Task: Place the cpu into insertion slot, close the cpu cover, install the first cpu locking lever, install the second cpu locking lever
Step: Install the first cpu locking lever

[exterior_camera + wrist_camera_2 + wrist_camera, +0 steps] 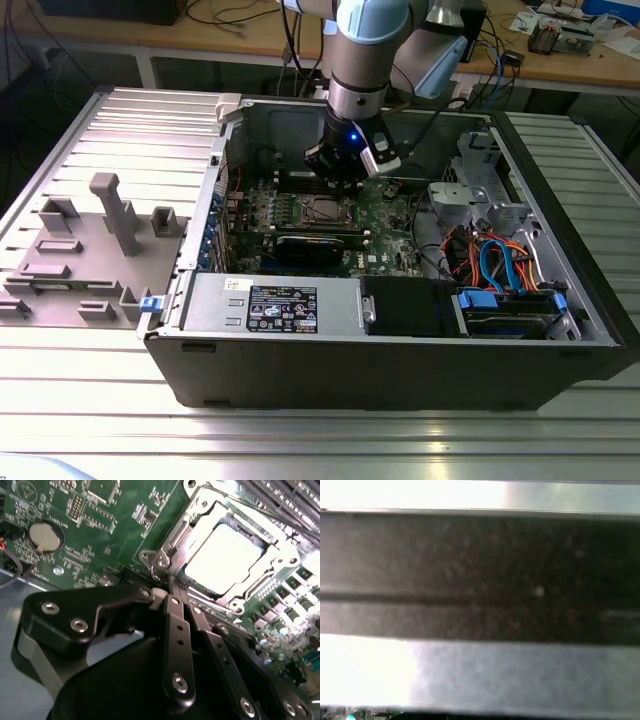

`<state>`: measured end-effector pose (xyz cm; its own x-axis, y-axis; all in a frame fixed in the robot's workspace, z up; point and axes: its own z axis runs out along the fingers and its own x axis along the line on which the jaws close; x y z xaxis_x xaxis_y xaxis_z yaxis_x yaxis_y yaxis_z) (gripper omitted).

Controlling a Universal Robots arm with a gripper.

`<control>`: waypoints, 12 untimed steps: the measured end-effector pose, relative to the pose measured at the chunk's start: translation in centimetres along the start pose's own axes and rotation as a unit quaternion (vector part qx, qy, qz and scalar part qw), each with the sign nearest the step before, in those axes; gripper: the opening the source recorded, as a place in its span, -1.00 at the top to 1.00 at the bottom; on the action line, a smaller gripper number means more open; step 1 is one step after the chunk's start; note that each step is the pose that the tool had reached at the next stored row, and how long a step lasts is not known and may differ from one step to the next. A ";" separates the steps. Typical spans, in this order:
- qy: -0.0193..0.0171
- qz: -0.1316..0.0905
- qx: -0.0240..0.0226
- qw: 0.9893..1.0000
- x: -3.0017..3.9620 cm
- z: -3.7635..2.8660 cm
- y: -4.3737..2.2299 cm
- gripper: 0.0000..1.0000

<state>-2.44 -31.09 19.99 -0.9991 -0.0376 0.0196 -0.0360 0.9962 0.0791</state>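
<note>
CPU [227, 555] is sitting in the socket on the motherboard [115, 520], its metal top blown out bright in the second wrist view. Cover [192, 527] looks to be down around it, the chip showing through the square window, though I can't tell whether the levers are latched. Gripper [172, 587] is just beside the socket's corner, and its black fingers [177, 630] look pressed together with nothing between them, tips right at the edge of the cover frame. A round coin battery [44, 535] sits on the board well off to the side.

In the exterior view the gripper [335, 185] hangs over the socket [322, 210] inside the open PC case [400, 370], with a blue light glowing on the wrist. A black card [318, 246] lies just in front of the socket. Blue and orange cables [495, 265] bunch up toward the exterior view's right. Case rests on a ribbed metal tabletop [100, 400], and a grey fixture [95, 250] stands at the exterior view's left.
</note>
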 end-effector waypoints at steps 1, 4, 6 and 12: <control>0.000 0.000 -0.001 1.000 0.00 0.00 0.01 0.79; -0.001 0.000 -0.002 1.000 -0.01 -0.33 0.06 0.79; 0.000 0.000 -0.001 1.000 0.01 -0.75 0.07 0.79; 0.000 0.000 -0.001 1.000 0.02 -1.01 -0.03 0.79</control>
<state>-2.44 -31.20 20.99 -0.9991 -0.0379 0.0195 -0.0362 0.9961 0.0808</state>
